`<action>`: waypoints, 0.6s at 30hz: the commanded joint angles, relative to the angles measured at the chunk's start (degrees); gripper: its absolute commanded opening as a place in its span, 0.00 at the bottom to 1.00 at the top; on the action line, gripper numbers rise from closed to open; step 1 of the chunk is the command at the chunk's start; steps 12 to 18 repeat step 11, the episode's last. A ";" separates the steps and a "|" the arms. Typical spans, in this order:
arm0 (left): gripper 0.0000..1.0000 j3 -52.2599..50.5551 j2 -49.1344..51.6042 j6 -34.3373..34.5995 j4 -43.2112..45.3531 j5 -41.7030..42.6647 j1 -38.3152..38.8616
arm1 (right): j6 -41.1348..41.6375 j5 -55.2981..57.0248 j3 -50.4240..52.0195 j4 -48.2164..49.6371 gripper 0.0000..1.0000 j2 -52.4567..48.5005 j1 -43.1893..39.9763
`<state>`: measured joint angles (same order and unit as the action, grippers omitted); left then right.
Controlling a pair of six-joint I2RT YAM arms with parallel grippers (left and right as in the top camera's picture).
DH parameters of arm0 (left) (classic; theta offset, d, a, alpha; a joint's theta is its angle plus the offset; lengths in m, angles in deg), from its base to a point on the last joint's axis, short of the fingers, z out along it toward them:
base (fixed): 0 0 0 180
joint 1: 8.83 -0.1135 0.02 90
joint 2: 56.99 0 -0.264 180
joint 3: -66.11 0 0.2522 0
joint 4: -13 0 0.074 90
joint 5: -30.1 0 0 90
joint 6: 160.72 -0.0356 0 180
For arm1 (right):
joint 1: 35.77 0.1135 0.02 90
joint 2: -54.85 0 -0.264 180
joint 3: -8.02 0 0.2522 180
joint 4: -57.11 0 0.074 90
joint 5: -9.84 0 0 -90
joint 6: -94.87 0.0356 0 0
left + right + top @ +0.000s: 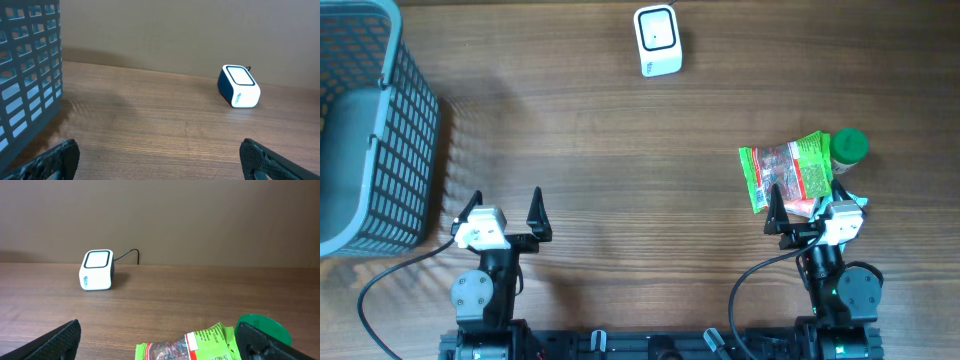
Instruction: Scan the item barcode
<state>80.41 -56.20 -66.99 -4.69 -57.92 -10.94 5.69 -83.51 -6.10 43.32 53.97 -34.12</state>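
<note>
Left tool (506, 203): black fingers spread wide, nothing between them, well above the brown wood-grain bench (620, 160).

Right tool (807, 205): fingers likewise wide apart, gripping nothing. In the picture they straddle the near edge of the crinkled green-and-red plastic snack packet (788, 172), which lies flat at the right side of the bench (how high they are over it, or whether a finger touches it, cannot tell).

At the packet's far right corner, a container with a round green lid (849, 146), right up against it.

Small white box scanner with a dark-framed window (657, 40) sits at the far middle of the bench, well apart from the packet, with a thin black cable behind it.

Grey-blue plastic mesh basket (380, 130) stands far left, beyond the left tool.
</note>
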 commanded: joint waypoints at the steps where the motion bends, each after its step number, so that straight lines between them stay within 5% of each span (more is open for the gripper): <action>1: 1.00 -0.20 -0.42 0.61 -0.44 -0.74 -0.31 | 0.81 0.55 0.07 0.15 1.00 0.46 -0.24; 18: 1.00 -0.20 -0.42 0.61 -0.44 -0.74 -0.31 | 0.81 0.55 0.07 0.15 1.00 0.46 -0.24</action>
